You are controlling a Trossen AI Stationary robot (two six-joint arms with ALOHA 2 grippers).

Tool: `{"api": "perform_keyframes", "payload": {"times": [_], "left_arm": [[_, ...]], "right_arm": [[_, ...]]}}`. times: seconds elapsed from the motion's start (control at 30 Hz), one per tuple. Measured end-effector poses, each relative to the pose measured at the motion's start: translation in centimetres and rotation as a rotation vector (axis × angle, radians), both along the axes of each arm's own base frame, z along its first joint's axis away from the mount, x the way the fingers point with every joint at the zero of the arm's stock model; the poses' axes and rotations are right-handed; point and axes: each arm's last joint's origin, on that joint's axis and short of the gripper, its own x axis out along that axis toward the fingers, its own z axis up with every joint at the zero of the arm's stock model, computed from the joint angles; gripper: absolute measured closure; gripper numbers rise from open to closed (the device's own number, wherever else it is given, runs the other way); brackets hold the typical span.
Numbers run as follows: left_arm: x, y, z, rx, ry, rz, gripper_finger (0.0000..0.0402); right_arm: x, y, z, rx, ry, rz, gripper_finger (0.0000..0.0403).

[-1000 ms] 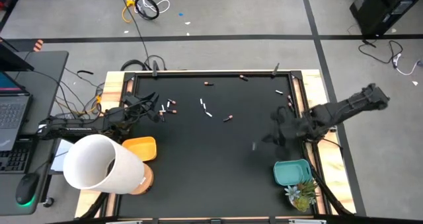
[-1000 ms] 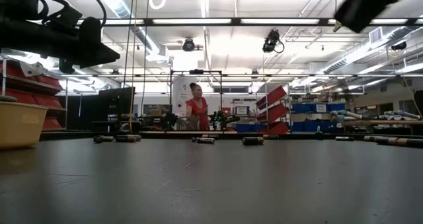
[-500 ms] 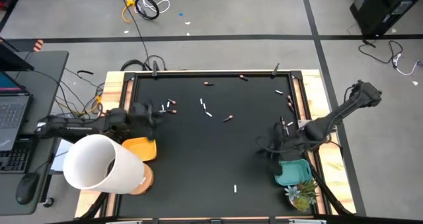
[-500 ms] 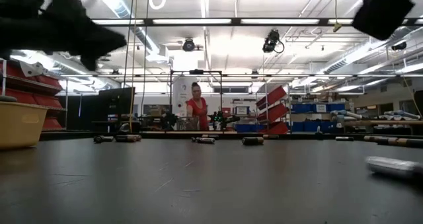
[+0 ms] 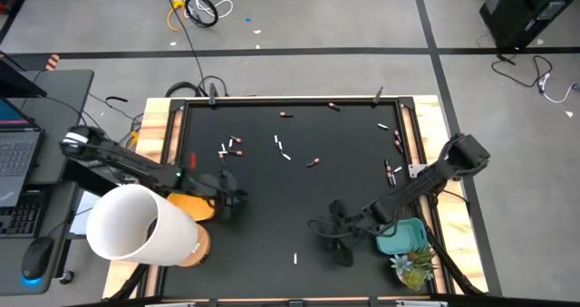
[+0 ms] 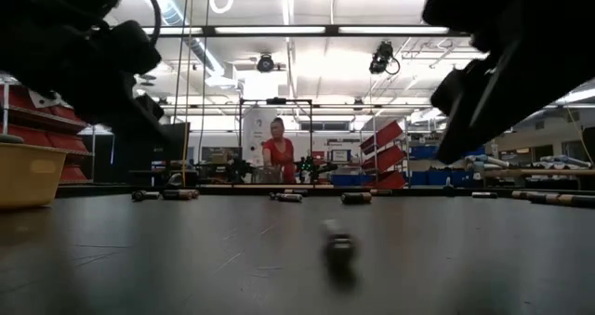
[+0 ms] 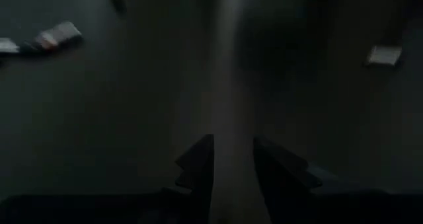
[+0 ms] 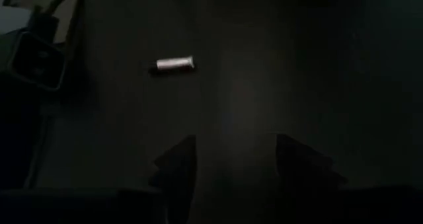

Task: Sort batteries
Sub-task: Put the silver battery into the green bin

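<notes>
Small batteries lie scattered on the black mat [image 5: 272, 207], most of them along its far half: a group [image 5: 230, 146] at the far left, white ones [image 5: 282, 149] mid-far, and others [image 5: 391, 171] by the right edge. A single white battery [image 5: 294, 257] lies near the front edge; it also shows in the low view [image 6: 337, 245] and the right wrist view [image 8: 174, 64]. My left gripper [image 5: 236, 196] hovers open beside the yellow tray [image 5: 192, 207], with nothing between its fingers [image 7: 198, 161]. My right gripper [image 5: 322, 230] hovers open over the mat, right of the single battery, its fingers [image 8: 178, 161] empty.
A large white cup [image 5: 140, 224] stands at the near left. A teal tray [image 5: 399, 237] and a small plant [image 5: 412, 267] sit at the near right. Wooden rails [image 5: 426, 126] frame the mat. A desk with a laptop [image 5: 18, 158] stands left of the table.
My right gripper has swung down and toward the near left, from the right edge out over the mat. A white battery has landed on the mat and rolled left along the front. My left gripper has moved toward the near edge and right, past the yellow tray, tipping downward.
</notes>
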Motion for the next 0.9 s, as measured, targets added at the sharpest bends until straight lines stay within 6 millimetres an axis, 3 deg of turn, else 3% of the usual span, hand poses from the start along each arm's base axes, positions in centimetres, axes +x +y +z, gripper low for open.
{"api": "perform_keyframes", "payload": {"times": [0.27,0.57,0.7,0.9], "left_arm": [[2.9,-3.4,-0.4,0.074,0.215,-0.235,0.0280],[3.5,-8.3,-1.3,0.201,0.266,-0.589,0.0278],[4.0,-9.8,-1.1,0.294,0.255,-0.641,0.0249],[4.5,-10.3,-0.2,0.413,0.277,-0.737,0.0191]], "right_arm": [[2.5,0.0,-0.6,0.007,-0.112,0.011,0.0229],[3.2,-1.7,-0.2,-0.034,-0.123,-0.055,0.0231],[3.5,-2.4,-0.2,-0.037,-0.119,-0.079,0.0231],[4.0,-3.5,-0.2,-0.029,-0.124,-0.153,0.0231]]}}
